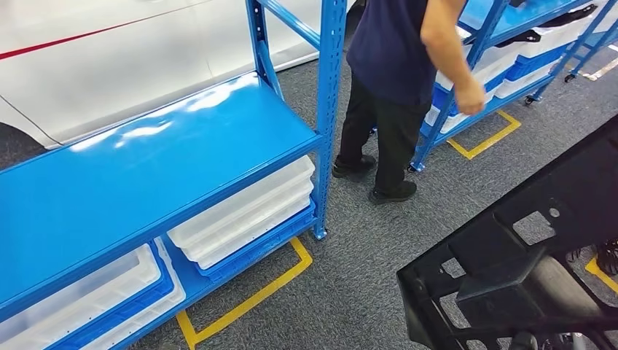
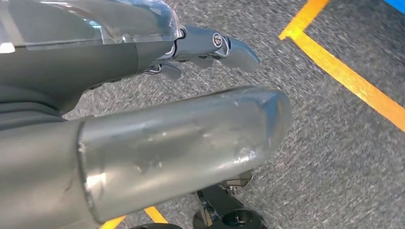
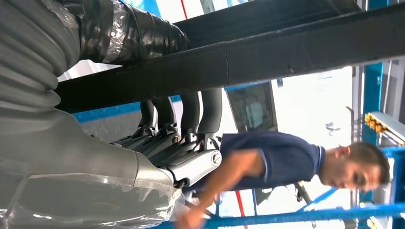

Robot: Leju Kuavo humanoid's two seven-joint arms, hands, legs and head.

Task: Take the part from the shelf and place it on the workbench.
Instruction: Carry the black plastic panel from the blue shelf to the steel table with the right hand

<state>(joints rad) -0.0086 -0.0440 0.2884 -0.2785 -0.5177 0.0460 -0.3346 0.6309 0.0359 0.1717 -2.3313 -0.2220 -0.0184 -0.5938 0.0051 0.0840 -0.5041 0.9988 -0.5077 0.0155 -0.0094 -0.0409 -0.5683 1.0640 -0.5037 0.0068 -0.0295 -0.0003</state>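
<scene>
Right hand (image 3: 157, 143) fingers (image 3: 191, 114) curling around rigid black plastic part (image 1: 525, 255), hanging over grey carpet (image 1: 364, 255) beside glossy blue shelf (image 1: 146, 160). Left hand (image 2: 143, 138) fingers spread, gripping nothing. Person (image 1: 401, 73) standing in aisle.

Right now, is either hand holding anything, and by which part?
Right hand grips the black part by a long edge bar, fingers hooked over it. Left hand holds nothing.

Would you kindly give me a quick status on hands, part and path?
Right hand grips the black part. Left hand holds nothing, over the floor. Person stands ahead between the blue shelves.
</scene>
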